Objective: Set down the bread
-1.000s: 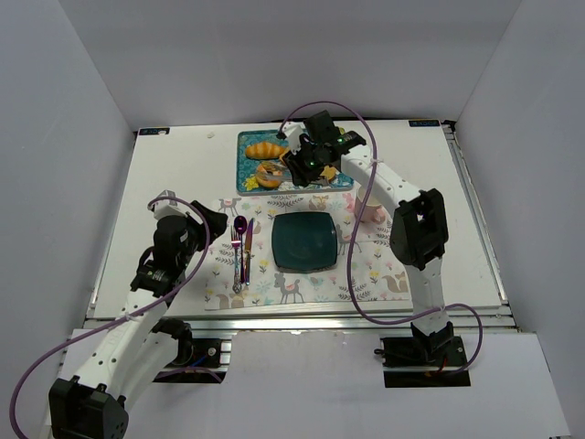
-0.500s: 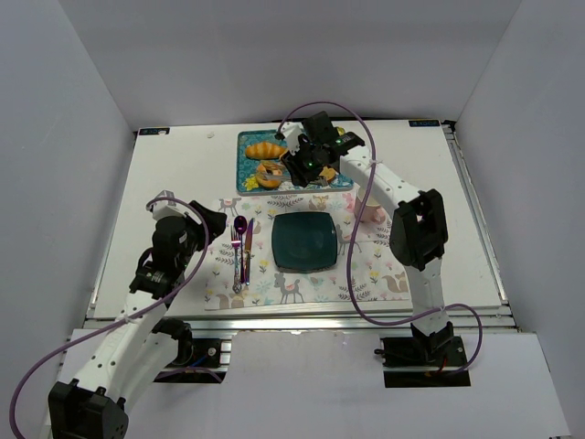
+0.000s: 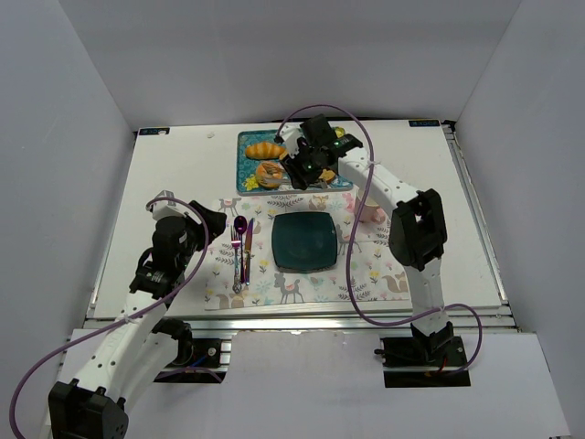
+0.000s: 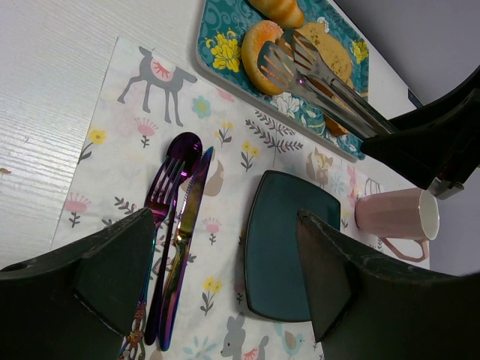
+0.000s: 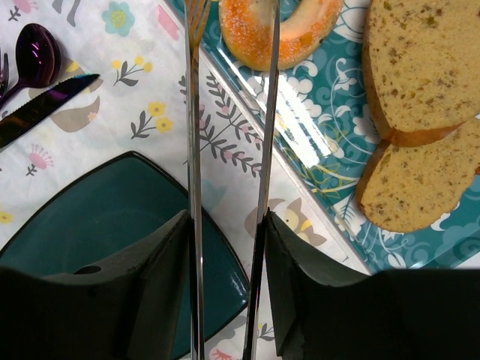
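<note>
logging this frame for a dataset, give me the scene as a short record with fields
bread: ring-shaped bagel, on the teal tray
also on tray: croissant, two bread slices
right gripper: shut on metal tongs, tips at the bagel; grip on it unclear
left gripper: open, above the placemat
dark plate: on the placemat, nothing on it
cutlery: left of the plate
pink mug: right of the plate

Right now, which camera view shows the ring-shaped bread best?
The left wrist view: nearly the whole bread shows on the tray, partly behind the tongs. The right wrist view cuts off its upper part; the top view shows it very small, beside the right claw.
</note>
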